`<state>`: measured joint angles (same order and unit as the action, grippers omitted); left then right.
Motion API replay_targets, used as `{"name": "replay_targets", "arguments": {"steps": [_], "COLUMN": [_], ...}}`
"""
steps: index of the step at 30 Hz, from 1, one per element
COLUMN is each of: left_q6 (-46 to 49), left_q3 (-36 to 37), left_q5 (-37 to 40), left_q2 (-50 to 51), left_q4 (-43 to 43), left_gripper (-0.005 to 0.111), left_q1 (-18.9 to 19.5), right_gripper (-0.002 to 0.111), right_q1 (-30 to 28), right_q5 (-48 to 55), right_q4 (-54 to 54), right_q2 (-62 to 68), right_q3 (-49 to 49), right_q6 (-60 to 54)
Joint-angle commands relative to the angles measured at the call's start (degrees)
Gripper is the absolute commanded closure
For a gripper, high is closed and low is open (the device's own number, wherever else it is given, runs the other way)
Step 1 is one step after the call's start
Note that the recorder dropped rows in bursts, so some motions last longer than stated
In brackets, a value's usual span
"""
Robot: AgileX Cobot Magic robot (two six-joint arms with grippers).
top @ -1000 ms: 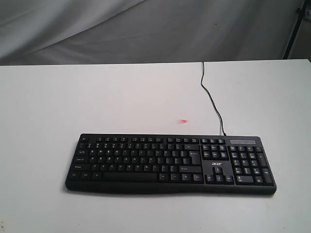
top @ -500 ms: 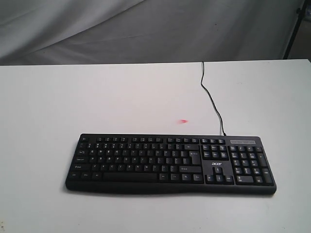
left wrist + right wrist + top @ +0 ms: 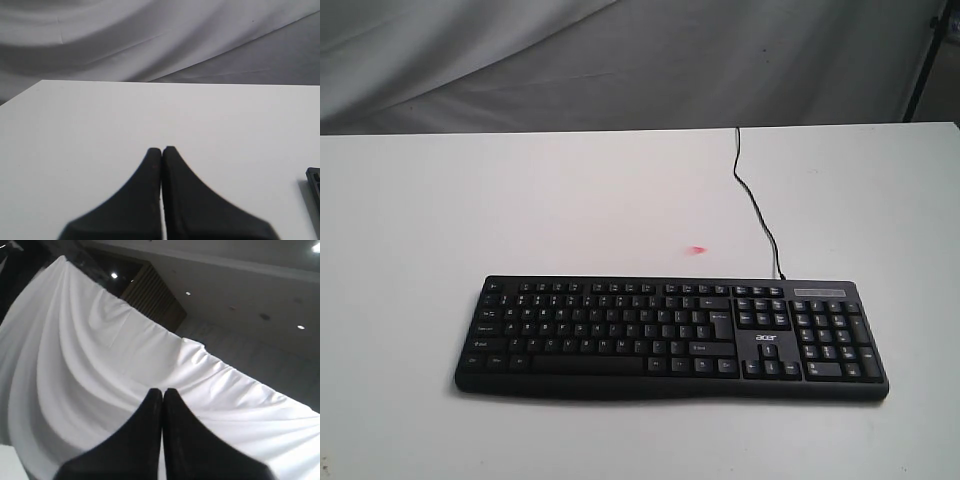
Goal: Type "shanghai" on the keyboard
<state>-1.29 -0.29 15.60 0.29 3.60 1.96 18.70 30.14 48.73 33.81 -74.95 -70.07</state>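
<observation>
The black keyboard [image 3: 670, 337] lies flat on the white table [image 3: 520, 220], near its front edge, with the number pad to the right and its thin black cable [image 3: 756, 205] running to the back edge. Neither arm shows in the exterior view. My left gripper [image 3: 161, 149] is shut, fingertips pressed together with nothing between them, above bare table; a corner of the keyboard [image 3: 314, 181] shows at the side of that view. My right gripper [image 3: 162, 391] is shut too and points up at the white cloth backdrop [image 3: 100, 370], with no keyboard in its view.
A small red mark [image 3: 697, 249] sits on the table just behind the keyboard. A grey draped cloth [image 3: 620, 60] hangs behind the table. A dark stand leg [image 3: 923, 60] is at the far right.
</observation>
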Motion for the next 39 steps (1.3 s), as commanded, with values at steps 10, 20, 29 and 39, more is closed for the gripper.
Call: {"name": "replay_targets", "arguments": {"steps": [10, 20, 29, 39], "left_q6": [-0.1, -0.1, -0.1, -0.1], "left_q3": [0.29, 0.29, 0.29, 0.29], "left_q5": [-0.36, -0.36, -0.36, -0.36], "left_q2": [-0.29, -0.29, -0.29, -0.29], "left_q4": [-0.04, -0.04, -0.04, -0.04], "left_gripper": [0.106, 0.106, 0.106, 0.106], "left_q1": [-0.21, -0.21, -0.21, -0.21], "right_gripper": [0.108, 0.108, 0.108, 0.108], "right_q1": [-2.16, -11.56, -11.56, -11.56], "right_q5": [-0.75, -6.83, -11.9, -13.21], "right_q4": [-56.59, -59.07, -59.07, -58.71], "right_q2": [-6.24, -11.89, -19.43, -28.05], "right_q3": [2.93, 22.02, 35.21, 48.61], "right_q6": [57.59, 65.7, 70.07, 70.6]}}
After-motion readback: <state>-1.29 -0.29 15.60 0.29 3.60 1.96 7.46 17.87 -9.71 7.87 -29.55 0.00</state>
